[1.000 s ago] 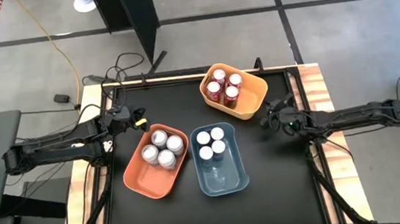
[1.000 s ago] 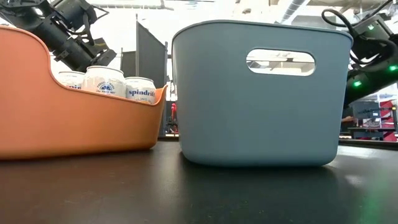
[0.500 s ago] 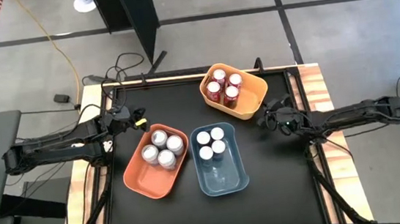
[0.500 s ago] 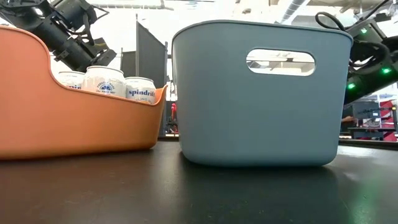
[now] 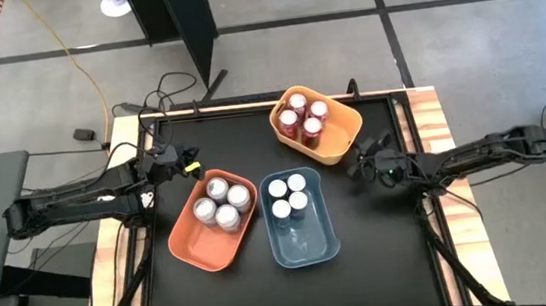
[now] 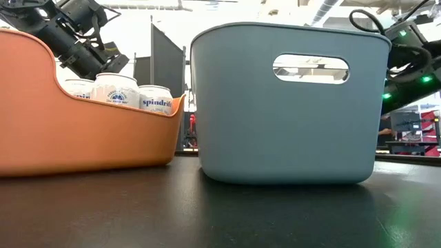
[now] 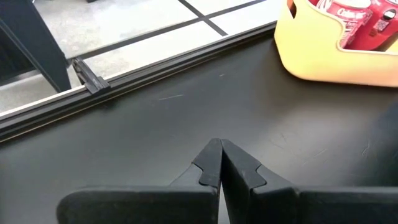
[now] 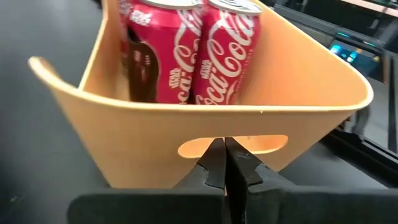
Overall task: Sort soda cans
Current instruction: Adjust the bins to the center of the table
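Note:
Several red cans (image 5: 302, 118) stand in the yellow bin (image 5: 350, 117) at the far middle; they also show in the right wrist view (image 8: 199, 50). Silver-white cans (image 5: 220, 203) stand in the orange bin (image 5: 194, 246), and more cans (image 5: 287, 197) stand in the blue bin (image 5: 307, 245). My right gripper (image 5: 354, 159) is shut at the yellow bin's near right end (image 8: 124, 155). My left gripper (image 5: 192, 165) is shut and empty, over the table beside the orange bin's far left corner; it also shows in the left wrist view (image 7: 220, 146). My right gripper has its shut fingertips (image 8: 214, 158) against the yellow bin's end wall, at the handle slot (image 8: 186, 148). The fingers come nearly level from the table's right and near side. The bin stands upright on the table.
The orange bin (image 6: 69, 138) and the blue bin (image 6: 289, 138) stand side by side at the table's middle. The table has a raised dark rail (image 7: 124, 74) along its far edge and wooden borders (image 5: 430, 118) at the sides. Bare black tabletop lies near the front edge.
My right gripper has moved toward the table's left, staying shut. The yellow bin with its red cans has slid a little the same way along the table, staying upright.

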`<state>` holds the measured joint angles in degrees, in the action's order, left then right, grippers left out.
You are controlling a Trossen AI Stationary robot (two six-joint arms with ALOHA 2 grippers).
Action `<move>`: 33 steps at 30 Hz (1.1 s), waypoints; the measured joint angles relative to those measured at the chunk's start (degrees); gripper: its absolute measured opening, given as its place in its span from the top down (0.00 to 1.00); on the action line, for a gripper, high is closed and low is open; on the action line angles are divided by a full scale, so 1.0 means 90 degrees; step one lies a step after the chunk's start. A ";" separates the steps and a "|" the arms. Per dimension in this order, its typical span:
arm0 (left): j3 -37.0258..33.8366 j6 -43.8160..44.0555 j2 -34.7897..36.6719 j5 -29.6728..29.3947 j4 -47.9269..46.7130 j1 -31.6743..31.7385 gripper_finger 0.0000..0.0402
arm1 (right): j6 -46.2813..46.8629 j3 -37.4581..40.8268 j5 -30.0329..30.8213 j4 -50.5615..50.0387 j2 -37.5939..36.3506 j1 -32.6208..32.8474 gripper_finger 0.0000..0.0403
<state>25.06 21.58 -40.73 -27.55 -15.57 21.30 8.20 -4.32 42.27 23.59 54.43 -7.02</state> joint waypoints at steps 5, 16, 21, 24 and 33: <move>0.0000 0.0000 0.0001 -0.0002 0.0002 0.0000 1.00 | -0.0275 0.0002 -0.0095 0.0110 0.0007 0.0288 0.97; 0.0002 0.0000 0.0001 0.0017 0.0001 0.0000 1.00 | -0.0470 -0.0097 -0.0205 -0.0016 -0.0029 0.1092 0.96; 0.0001 0.0000 0.0000 0.0027 0.0000 0.0000 1.00 | -0.1125 -0.0758 -0.0196 -0.0977 -0.0053 0.1591 0.91; 0.0002 0.0000 0.0000 0.0027 -0.0002 0.0000 1.00 | -0.1133 -0.1369 -0.0175 -0.2286 -0.0053 0.1780 0.89; 0.0002 -0.0012 0.0000 0.0024 -0.0005 0.0000 1.00 | -0.2860 -0.2871 0.0018 -0.3499 -0.0053 0.1644 0.98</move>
<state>25.08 21.47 -40.73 -27.33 -15.62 21.30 -17.54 -30.16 42.43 -7.90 53.95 7.78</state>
